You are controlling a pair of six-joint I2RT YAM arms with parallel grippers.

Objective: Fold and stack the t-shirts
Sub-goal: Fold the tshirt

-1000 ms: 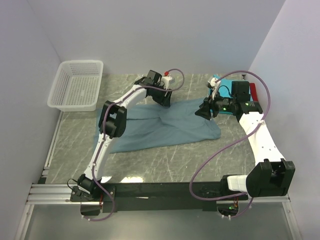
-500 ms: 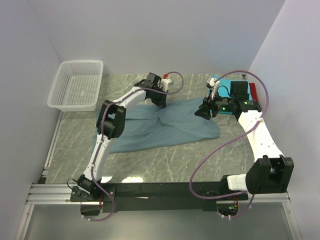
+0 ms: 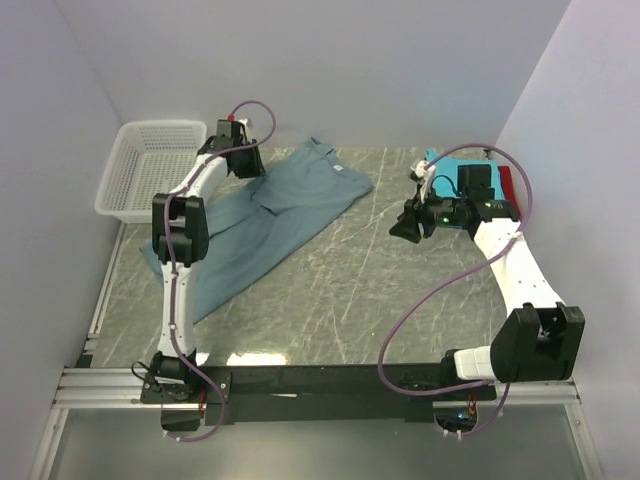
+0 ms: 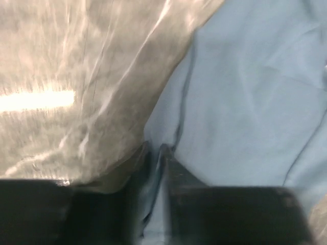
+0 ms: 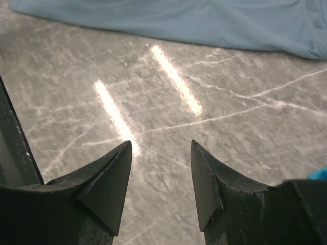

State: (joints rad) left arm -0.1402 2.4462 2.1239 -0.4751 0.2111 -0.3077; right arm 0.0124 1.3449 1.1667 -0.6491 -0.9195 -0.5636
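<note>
The left gripper [image 4: 155, 150] pinched the blue trousers [image 3: 270, 215], which lay slanted on the table's [image 3: 400, 300] left side, probably to pull them flat. The right gripper [image 5: 161, 145] hung with jaws apart and empty near the folded shirts [image 3: 450, 165], likely waiting to help.

Pale lilac-white walls [image 3: 330, 70] fill the top and both sides of the overhead frame; the tabletop [image 3: 400, 300] is grey marble-patterned with white veins; bright streaks of light [image 5: 115, 117] glare on it; an aluminium rail [image 3: 103, 290] edges its left side.
</note>
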